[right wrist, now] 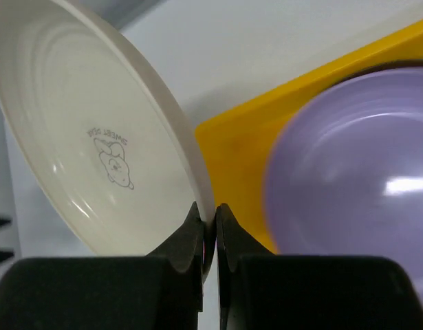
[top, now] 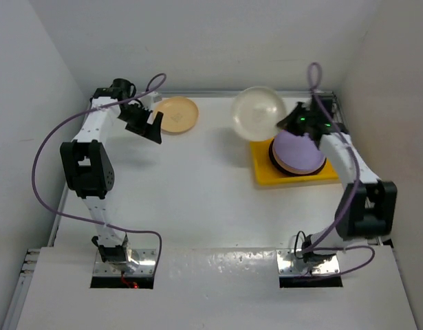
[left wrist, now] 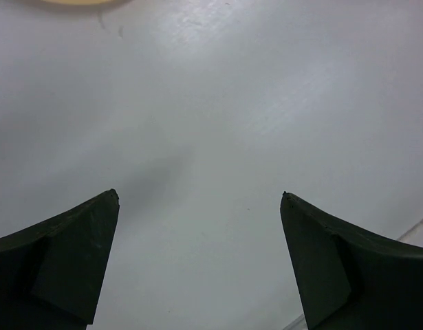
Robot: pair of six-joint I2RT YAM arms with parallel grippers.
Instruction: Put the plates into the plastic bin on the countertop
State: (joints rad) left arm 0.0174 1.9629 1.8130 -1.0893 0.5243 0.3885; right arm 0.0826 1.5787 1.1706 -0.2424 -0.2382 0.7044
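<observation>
My right gripper [top: 288, 124] is shut on the rim of a cream plate [top: 258, 113] and holds it tilted in the air, just left of and behind the yellow plastic bin [top: 263, 170]. The right wrist view shows the jaws [right wrist: 208, 213] pinching the cream plate's [right wrist: 94, 137] edge, its inner face with a small printed mark facing the camera. A stack of plates sits in the bin [right wrist: 239, 144], a lavender plate [top: 297, 152] on top with a dark rim beneath it. A peach plate [top: 177, 114] lies on the countertop at the back. My left gripper [top: 150, 127] is open and empty just left of it.
White walls close in the countertop [top: 197, 199] at the back and on both sides. The left wrist view shows only bare white surface between the open fingers [left wrist: 73, 254], with the peach plate's edge [left wrist: 80, 2] at the top.
</observation>
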